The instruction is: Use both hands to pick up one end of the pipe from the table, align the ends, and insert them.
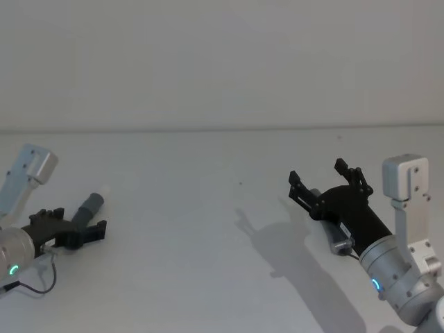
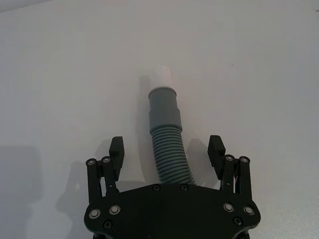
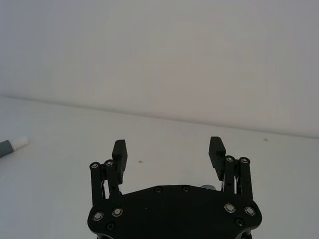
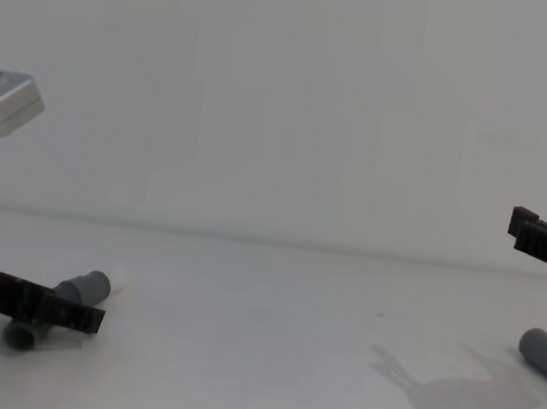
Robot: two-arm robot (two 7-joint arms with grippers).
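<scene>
From the head, the left gripper (image 1: 72,225) sits low at the near left of the table (image 1: 208,229), its fingers spread to either side of the left pipe (image 1: 89,206), whose white tip (image 1: 104,189) points far and right. At the near right, the right gripper (image 1: 319,179) is also spread wide, and a grey bit of the right pipe (image 1: 337,238) shows beneath its body. In the left wrist view, the left gripper (image 2: 166,148) is open, with the ribbed hose of the left pipe (image 2: 169,154) running out between the fingers (image 2: 117,147) without touching either one. Beyond them lie its cuff (image 2: 164,109) and then the white tip (image 2: 162,74), flat on the table (image 2: 259,74). In the right wrist view, the right gripper (image 3: 168,148) is open with bare table (image 3: 164,134) between its fingers, and the white tip (image 3: 19,143) of the left pipe lies well apart to the left of it. From the chest, the left gripper (image 4: 77,315) is down just above the table (image 4: 265,345), with the cuff (image 4: 86,288) and white tip (image 4: 118,284) sticking out past it toward the right. The right gripper (image 4: 531,228) hangs well above the surface at the right edge, and the right pipe (image 4: 546,353) lies on the table below it, its cuff pointing left; this side view does not show the spread of either gripper's fingers.
</scene>
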